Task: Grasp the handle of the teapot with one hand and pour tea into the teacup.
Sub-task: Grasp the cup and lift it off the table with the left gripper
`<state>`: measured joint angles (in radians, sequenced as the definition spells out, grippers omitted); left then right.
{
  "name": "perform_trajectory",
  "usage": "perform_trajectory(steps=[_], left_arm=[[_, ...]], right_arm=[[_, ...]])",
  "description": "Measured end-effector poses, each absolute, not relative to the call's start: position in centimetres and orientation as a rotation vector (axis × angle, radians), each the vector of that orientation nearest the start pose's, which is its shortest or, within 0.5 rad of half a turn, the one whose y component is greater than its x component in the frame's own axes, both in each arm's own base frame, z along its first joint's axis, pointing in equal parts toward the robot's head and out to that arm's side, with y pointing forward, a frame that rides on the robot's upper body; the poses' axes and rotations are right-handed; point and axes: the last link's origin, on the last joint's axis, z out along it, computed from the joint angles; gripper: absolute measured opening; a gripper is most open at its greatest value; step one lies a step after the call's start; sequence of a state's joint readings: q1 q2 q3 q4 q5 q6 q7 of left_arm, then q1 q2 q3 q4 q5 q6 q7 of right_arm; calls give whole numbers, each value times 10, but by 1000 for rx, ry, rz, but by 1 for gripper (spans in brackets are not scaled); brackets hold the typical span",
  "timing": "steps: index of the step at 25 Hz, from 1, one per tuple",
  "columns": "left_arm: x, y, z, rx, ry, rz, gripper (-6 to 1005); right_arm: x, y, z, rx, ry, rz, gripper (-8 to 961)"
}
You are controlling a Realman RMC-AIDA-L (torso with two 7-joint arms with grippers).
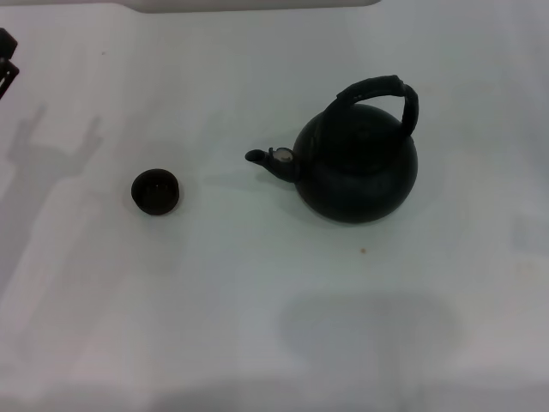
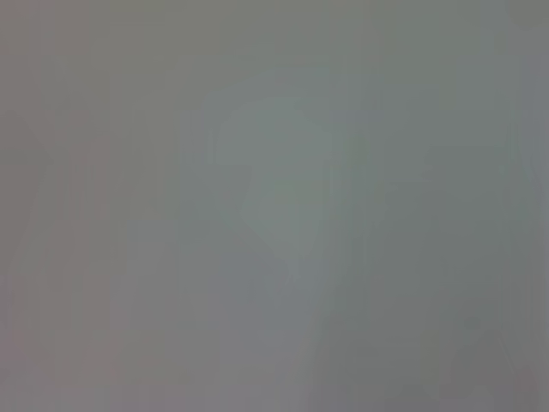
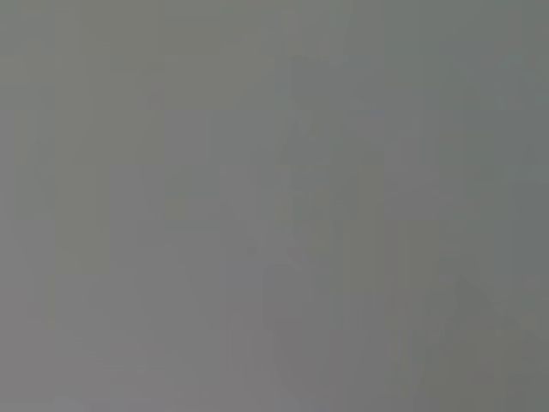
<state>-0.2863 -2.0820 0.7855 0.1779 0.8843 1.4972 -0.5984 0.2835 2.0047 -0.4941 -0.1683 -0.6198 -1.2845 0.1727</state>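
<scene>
Table (image 1: 257, 343) first, white and smooth, with a soft grey shadow (image 1: 369, 330) on the near part. Just past the shadow, a tiny brown speck (image 1: 362, 251) on the white top.

Farther in, teacup (image 1: 155, 190) on the robot's left side: small, round, black, standing upright with its mouth up. Sits alone on the table, touched by nothing.

Well apart from it, toward the right, teapot (image 1: 356, 167): big, round, black, upright on the table. Short spout (image 1: 257, 157) pointing at the teacup, with a small silvery spot (image 1: 282, 155) on it. Over the pot's top, handle (image 1: 382, 94): thick, black, ribbed, arched like a hoop and leaning a bit to the right. Held by nothing.

Farthest back, at the far left edge, a dark bit of the left gripper (image 1: 5, 56), well apart from cup and pot. Mostly cut off by the edge, but spread wide. Below it, a grey forked shadow (image 1: 51, 146) on the table. Right gripper out of sight.

Only plain grey in both wrist views.
</scene>
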Motion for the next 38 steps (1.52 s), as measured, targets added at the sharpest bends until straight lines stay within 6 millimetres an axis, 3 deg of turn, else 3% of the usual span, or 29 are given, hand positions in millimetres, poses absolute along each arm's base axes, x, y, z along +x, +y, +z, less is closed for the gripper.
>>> perform_trajectory(steps=[17,38], left_arm=[[-340,273,21,-1678,-540,-1014,877],[-338,288,21,-1711,-526,-976,878]], right_arm=[[415,278,111,-1233,405,477,851],[411,284,105,-1247,425,502,851]])
